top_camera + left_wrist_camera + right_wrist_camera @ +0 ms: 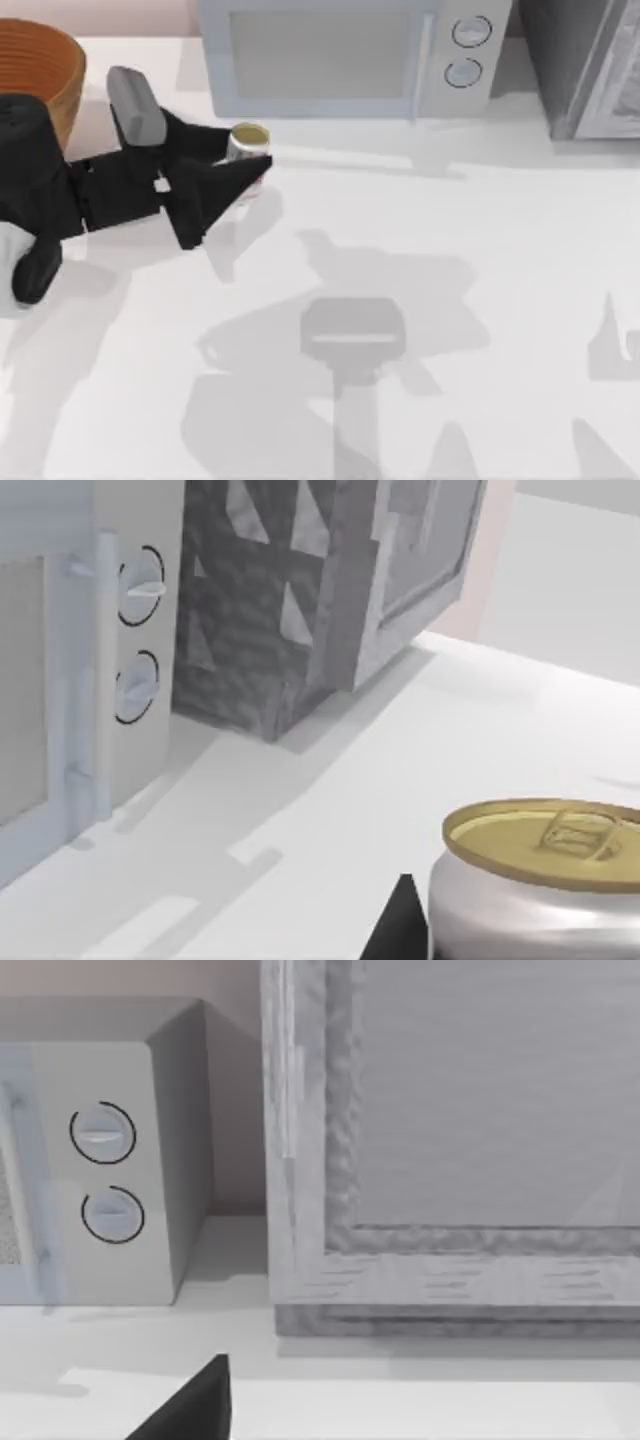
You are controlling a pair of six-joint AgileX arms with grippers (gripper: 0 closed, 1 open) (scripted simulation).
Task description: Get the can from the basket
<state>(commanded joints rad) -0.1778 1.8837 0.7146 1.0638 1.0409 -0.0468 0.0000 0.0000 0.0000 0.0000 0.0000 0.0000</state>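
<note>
The can [248,140] is already out of the basket [40,70]: it stands upright over the white table [450,250], to the right of the basket and just in front of the microwave [340,55], its gold top level. The left gripper [240,165] is closed around it, one dark finger on each side in the top view, and in the left wrist view the can's lid [545,842] sits close under the camera with a finger tip [400,925] beside it. Whether the can rests on the table or is held just above it I cannot tell. So the lifting-out looks done; what seems left is setting it down and letting go. The right arm is parked, its wrist camera facing the microwave and a grey cabinet [450,1160]; I cannot tell how its fingers stand.
</note>
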